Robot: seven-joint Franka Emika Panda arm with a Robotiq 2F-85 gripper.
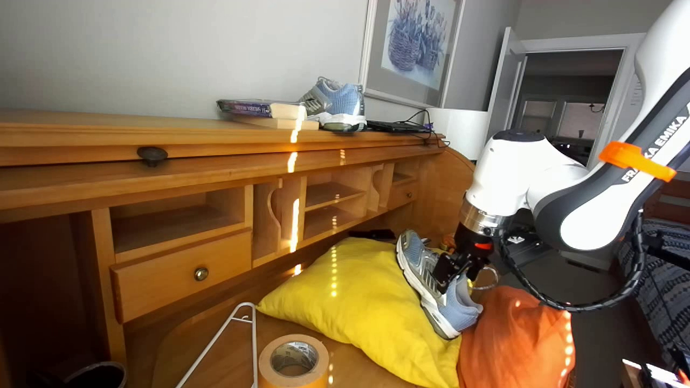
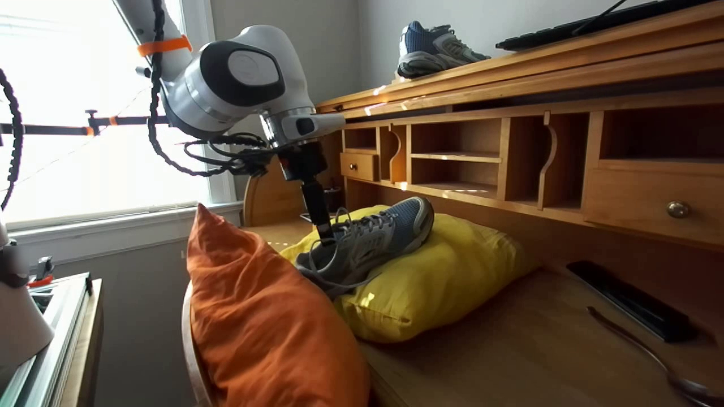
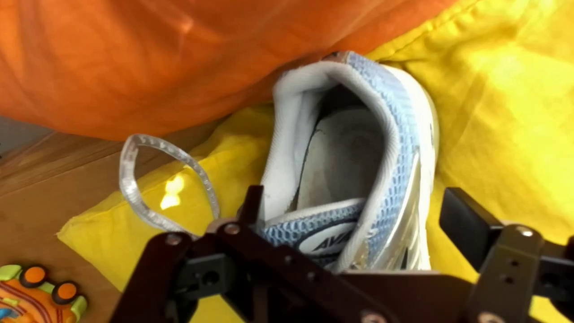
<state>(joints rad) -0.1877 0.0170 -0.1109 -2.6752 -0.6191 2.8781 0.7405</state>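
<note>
A blue and grey running shoe point(image 1: 414, 258) lies tilted on a yellow pillow point(image 1: 334, 302). The shoe also shows in an exterior view point(image 2: 396, 229) and in the wrist view point(image 3: 399, 130), its heel by an orange pillow point(image 3: 134, 58). My gripper point(image 3: 361, 211) is open, with one finger on each side of the shoe near its tongue. The left finger in the wrist view is close against the shoe's collar; the right finger stands apart from the sole. The gripper also shows in both exterior views point(image 1: 455, 269) point(image 2: 325, 234). A pale lace loop point(image 3: 130, 179) stands beside the shoe.
A wooden desk with cubbies and drawers point(image 1: 183, 269) stands behind. A matching shoe point(image 1: 345, 102) and books point(image 1: 253, 109) sit on top. A white hanger point(image 1: 254, 345), tape roll point(image 1: 268, 362), black remote-like object point(image 2: 633, 302), spoon point(image 2: 698, 391) and toy point(image 3: 40, 296) lie on the desktop.
</note>
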